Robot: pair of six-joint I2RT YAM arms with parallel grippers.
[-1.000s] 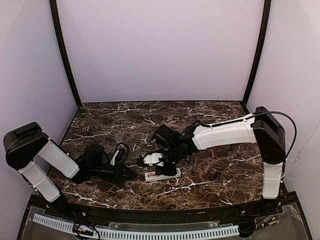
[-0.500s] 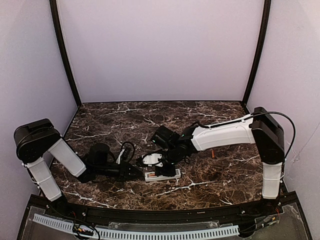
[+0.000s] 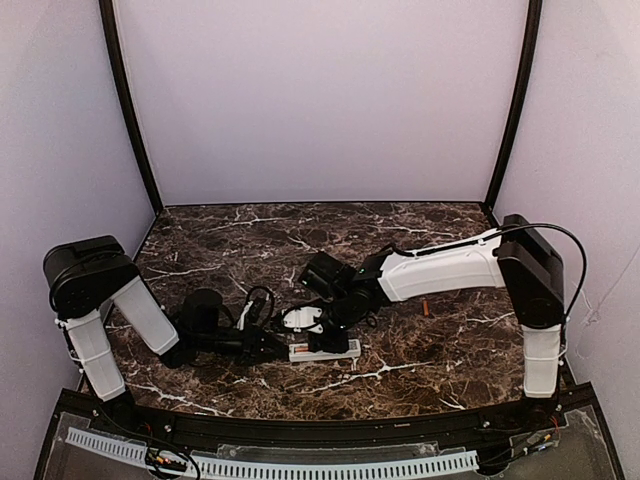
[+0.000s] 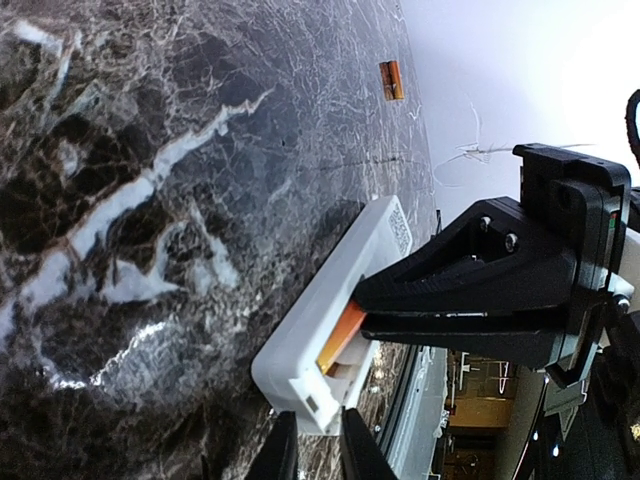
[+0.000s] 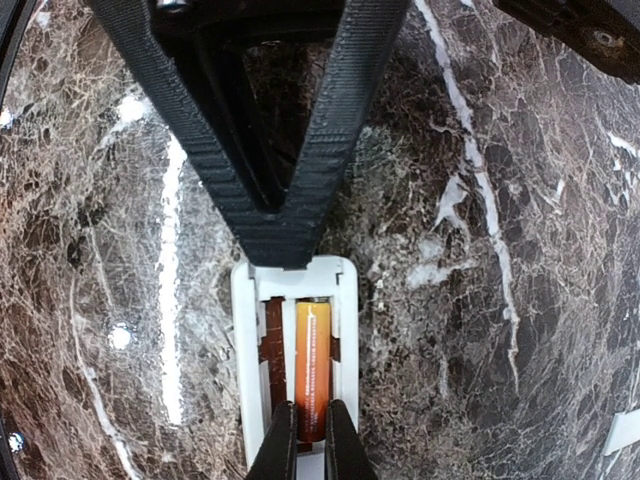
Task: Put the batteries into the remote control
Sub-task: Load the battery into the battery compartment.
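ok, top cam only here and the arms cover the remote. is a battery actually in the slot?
Observer: Yes. The right wrist view shows one orange battery lying lengthwise in the remote control.
Operator: and the other side of the slot?
Observer: The neighbouring bay looks empty, with no cell beside the seated one.
Operator: anything holding it down?
Observer: The right gripper is shut, with its tips resting on the battery's near end.

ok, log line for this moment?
right fingers: shut, tips on battery in remote control slot | left fingers: closing, at remote's end | spare battery: loose on table | loaded: one visible
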